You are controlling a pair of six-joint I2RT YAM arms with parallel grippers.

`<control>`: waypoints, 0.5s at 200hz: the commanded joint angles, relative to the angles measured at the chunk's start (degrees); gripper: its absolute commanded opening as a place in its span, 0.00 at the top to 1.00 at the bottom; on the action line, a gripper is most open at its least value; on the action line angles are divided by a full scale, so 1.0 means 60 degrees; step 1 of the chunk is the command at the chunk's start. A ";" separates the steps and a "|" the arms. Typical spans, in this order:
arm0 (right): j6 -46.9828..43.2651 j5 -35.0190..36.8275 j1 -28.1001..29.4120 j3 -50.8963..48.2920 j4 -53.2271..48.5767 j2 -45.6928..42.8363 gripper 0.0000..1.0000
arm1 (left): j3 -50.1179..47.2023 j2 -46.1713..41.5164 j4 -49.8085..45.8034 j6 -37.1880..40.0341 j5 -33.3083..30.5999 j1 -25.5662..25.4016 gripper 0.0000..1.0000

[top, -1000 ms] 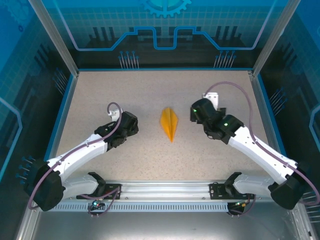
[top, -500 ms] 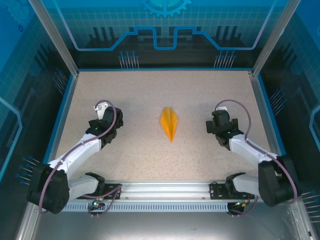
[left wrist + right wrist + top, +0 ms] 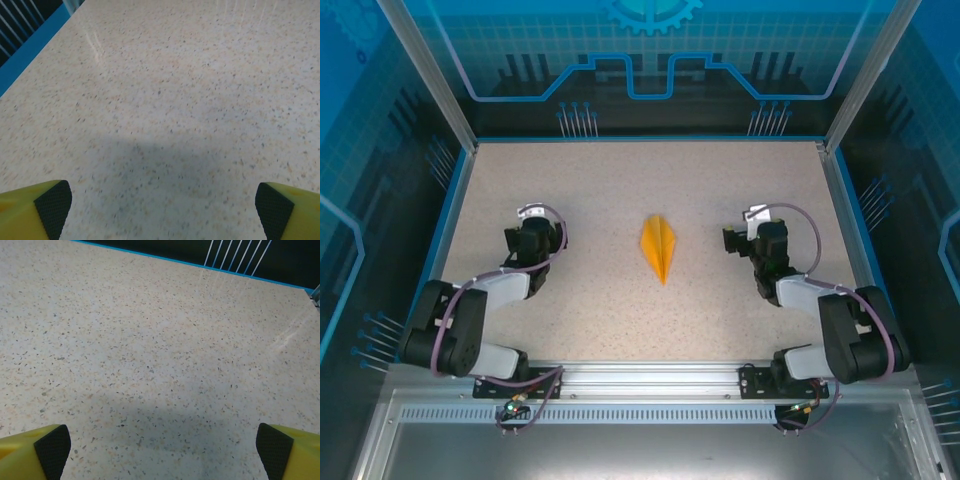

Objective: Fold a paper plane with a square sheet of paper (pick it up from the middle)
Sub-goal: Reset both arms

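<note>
The plane (image 3: 658, 247) is orange-yellow. The table (image 3: 620, 190) is beige with dark speckles, edged in blue. The fingers (image 3: 22, 212) are yellow with black pads (image 3: 53, 205); the arms (image 3: 503, 286) are white and black.

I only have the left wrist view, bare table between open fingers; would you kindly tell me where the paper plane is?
Observer: The paper plane lies at the centre of the table, between the arms, touching neither.
Operator: Which way is its slimmer point?
Observer: Toward the arm bases at the near edge.
Operator: And the right gripper?
Observer: The right gripper has its fingers open over bare table, holding nothing.
</note>
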 commanded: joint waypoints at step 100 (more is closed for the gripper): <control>0.0381 -0.0741 -0.0728 0.0195 0.1485 0.1151 0.01 | -0.0710 0.0886 0.2971 0.0351 0.3405 0.1145 0.01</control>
